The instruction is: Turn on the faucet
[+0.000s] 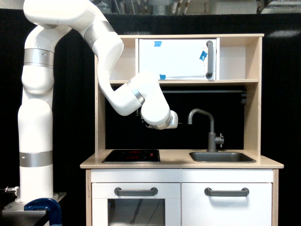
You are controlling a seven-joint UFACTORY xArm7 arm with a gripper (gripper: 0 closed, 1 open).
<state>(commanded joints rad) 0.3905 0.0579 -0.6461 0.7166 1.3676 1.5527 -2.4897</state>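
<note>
You see the faucet upright behind the sink, untouched, the arm's gripper near its spout, jaw state indiscernible; reaching and turning the knob remain

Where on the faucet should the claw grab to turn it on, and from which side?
Probably the small side knob low on the faucet. It juts toward the exterior view's right, above the sink, so come from that side or the front. The claw itself cannot be made out.

Bright, even frontal light, sharp focus, black backdrop, faint glare on white arm.
</note>
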